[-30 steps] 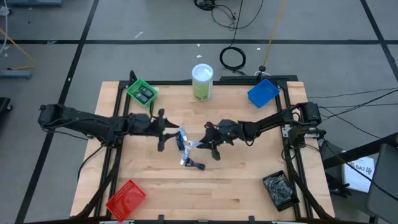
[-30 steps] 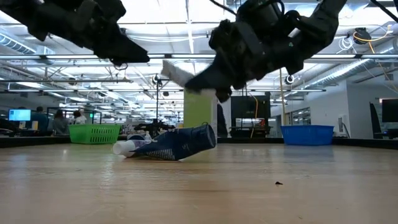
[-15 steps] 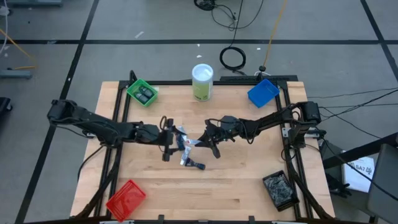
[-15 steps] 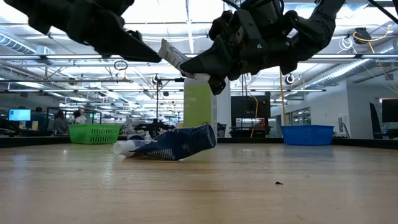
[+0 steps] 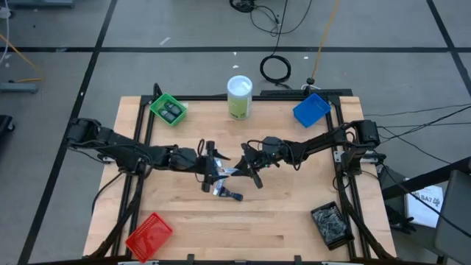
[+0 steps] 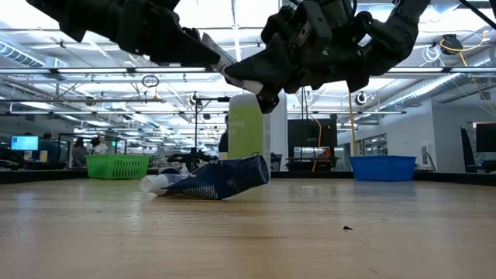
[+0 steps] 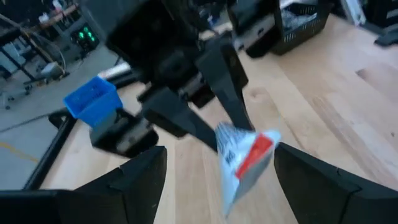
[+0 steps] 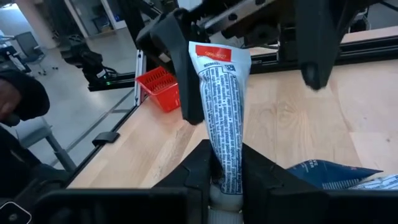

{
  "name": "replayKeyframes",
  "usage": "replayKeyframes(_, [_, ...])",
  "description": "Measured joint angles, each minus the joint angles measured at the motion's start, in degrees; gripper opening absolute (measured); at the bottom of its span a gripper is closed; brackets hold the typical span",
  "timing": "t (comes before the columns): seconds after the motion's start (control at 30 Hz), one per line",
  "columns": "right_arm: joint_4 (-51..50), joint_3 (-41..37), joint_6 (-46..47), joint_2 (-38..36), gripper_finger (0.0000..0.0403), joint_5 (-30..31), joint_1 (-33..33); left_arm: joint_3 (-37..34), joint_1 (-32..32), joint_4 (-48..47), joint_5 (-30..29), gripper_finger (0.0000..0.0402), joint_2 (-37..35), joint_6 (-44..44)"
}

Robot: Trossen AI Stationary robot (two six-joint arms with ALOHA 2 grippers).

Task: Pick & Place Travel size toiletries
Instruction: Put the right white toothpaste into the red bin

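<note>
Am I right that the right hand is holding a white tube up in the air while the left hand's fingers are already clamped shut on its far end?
Not quite. The right hand does hold the white tube in the air, but the left hand is open: in the left wrist view its fingers stand wide apart on either side of the tube's crimped end, not clamped on it.

Both arms meet nose to nose over the desk (image 5: 280, 221) centre, a small heap of tubes (image 5: 221, 184) lying just below them, while the broad near half of the desk lies bare between a red bin (image 5: 149, 234) and a black bin (image 5: 332, 224) at its near corners.
</note>
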Motion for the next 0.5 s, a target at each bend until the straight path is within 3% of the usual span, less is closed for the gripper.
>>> replayKeyframes(0.27, [-0.04, 0.00, 0.00, 0.00, 0.0043, 0.00, 0.00, 0.09, 0.00, 0.92, 0.11, 0.0279, 0.00, 2.08])
replayKeyframes(0.5, [-0.04, 0.00, 0.00, 0.00, 0.0044, 0.00, 0.02, 0.09, 0.00, 1.07, 4.85, 0.0204, 0.00, 2.05])
